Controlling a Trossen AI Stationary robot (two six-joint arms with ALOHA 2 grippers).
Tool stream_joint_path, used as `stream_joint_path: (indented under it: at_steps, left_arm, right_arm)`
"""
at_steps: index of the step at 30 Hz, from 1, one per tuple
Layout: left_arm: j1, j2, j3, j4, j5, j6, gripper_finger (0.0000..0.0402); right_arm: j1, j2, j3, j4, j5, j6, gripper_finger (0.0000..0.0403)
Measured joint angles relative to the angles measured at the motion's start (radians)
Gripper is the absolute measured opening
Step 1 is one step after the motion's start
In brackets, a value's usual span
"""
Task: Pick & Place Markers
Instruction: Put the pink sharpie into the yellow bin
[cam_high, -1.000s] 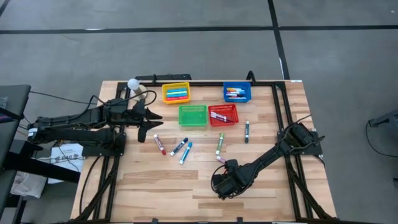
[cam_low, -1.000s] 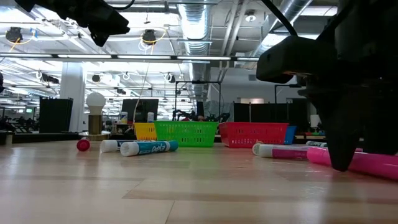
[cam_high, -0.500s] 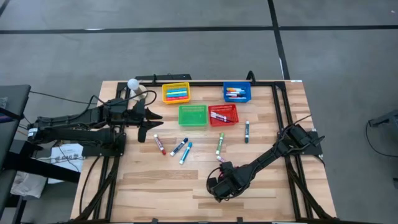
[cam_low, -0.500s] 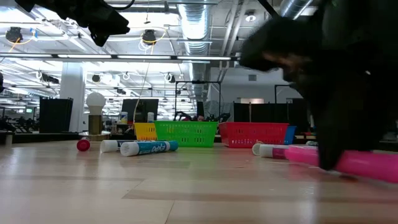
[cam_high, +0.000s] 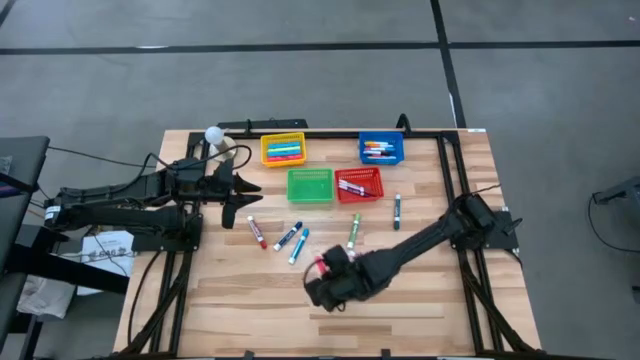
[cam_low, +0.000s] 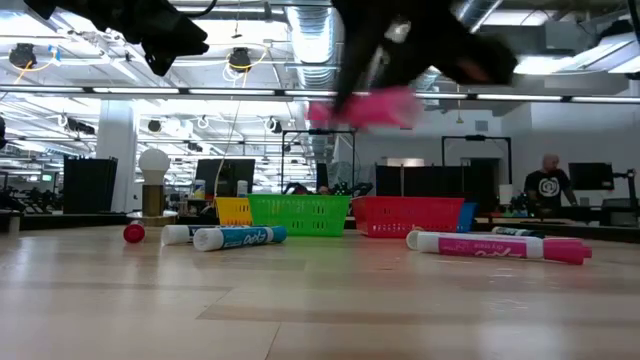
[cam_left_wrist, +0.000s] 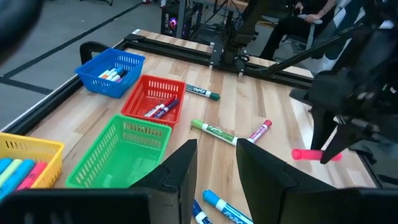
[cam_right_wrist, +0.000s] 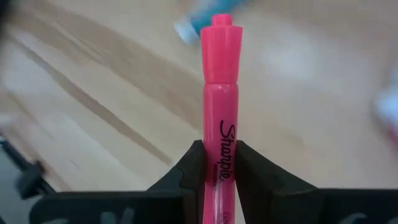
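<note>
From above, my right claw (cam_high: 325, 268) hangs over the bare front of the wooden desk (cam_high: 250, 300), clenched on a pink marker (cam_high: 322, 264), while my left claw (cam_high: 238, 186) waits near the yellow basket (cam_high: 283, 150), its fingers a little apart and holding nothing. Loose markers (cam_high: 292, 240) lie on the planks in front of the green basket (cam_high: 310, 186) and red basket (cam_high: 359, 184); the blue basket (cam_high: 381, 149) sits behind them. At desk height, the pink marker (cam_low: 365, 108) rides well clear of the wood, roughly level, and I judge it light, since it shows no droop. A pink-and-white marker (cam_low: 497, 246) lies flat to one side, a blue-labelled one (cam_low: 238, 237) to the other. From my left wrist, the mesh baskets read as thin open plastic lattice, the green one (cam_left_wrist: 121, 152) empty, and the pink marker (cam_left_wrist: 316, 155) shows in the far claw (cam_left_wrist: 326, 149). From my right wrist, the marker (cam_right_wrist: 221, 118) is a smooth, glossy, round plastic barrel with a stepped cap, stiff and not fragile in my judgement, but slippery. My fingers (cam_right_wrist: 189, 167) pinch it across the printed barrel below the cap, which seems the right place: straight-sided and near the middle, so it should not pivot.
</note>
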Motion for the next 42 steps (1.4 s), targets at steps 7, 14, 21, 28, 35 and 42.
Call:
stream_joint_path:
  at_steps: [7, 14, 21, 28, 35, 42]
  left_arm:
    - [0.0, 0.0, 0.0, 0.01, 0.007, -0.121, 0.0112]
    - [0.0, 0.0, 0.0, 0.078, 0.117, -0.29, 0.0112]
    - [-0.005, 0.012, 0.0, 0.305, 0.132, -0.419, 0.0127]
    - [-0.037, 0.087, 0.0, 0.502, 0.134, -0.464, 0.0171]
    - [-0.046, 0.171, 0.0, 0.602, 0.126, -0.466, 0.0194]
    - [-0.05, 0.266, 0.0, 0.697, 0.127, -0.464, 0.0193]
  right_arm:
    - [-0.1, -0.066, 0.1, 0.0, 0.13, -0.347, 0.0053]
    - [-0.185, -0.169, 0.11, 0.066, 0.184, -0.631, 0.0052]
    - [-0.256, -0.208, 0.109, 0.226, 0.11, -0.877, 0.0052]
    - [-0.329, -0.208, 0.109, 0.363, -0.019, -1.0, 0.0052]
    - [-0.383, -0.216, 0.109, 0.379, -0.104, -1.021, 0.0052]
    - [-0.404, -0.215, 0.109, 0.408, -0.164, -1.028, 0.0052]
